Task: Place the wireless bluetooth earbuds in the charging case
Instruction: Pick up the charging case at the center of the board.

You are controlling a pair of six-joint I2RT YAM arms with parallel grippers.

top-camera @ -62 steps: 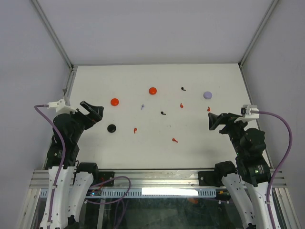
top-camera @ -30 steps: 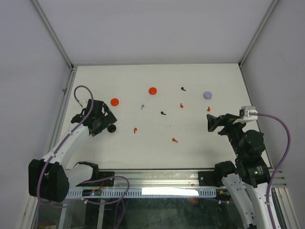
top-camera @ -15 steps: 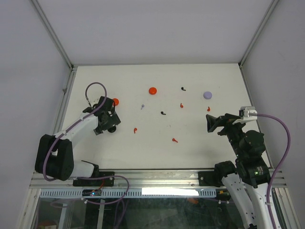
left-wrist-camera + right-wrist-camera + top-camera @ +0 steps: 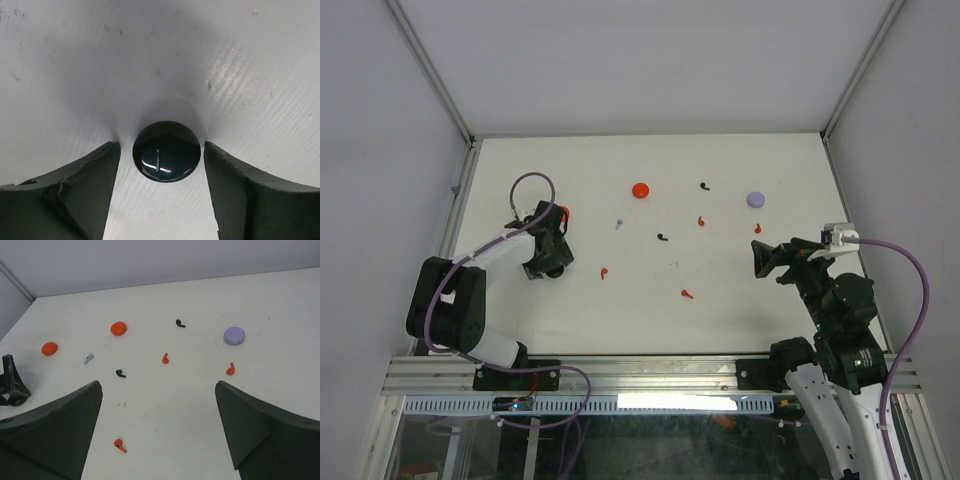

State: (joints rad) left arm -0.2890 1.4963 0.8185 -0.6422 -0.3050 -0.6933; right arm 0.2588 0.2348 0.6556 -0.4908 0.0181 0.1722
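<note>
Moved: left gripper (image 4: 161, 146) now out over black case (image 4: 166, 152), fingers spread, straddling it, no contact | right gripper (image 4: 157, 385) spread, idle | earbuds (image 4: 604, 272) scattered right of case | I judge them light, slick: pinch the bulb gently.

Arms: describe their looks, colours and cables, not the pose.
Both arms have white links and black joints. A purple cable loops over the left arm, another runs along the right arm, whose wrist carries a white block. The left gripper and right gripper are black, with dark, matte, wedge-shaped fingers.
</note>
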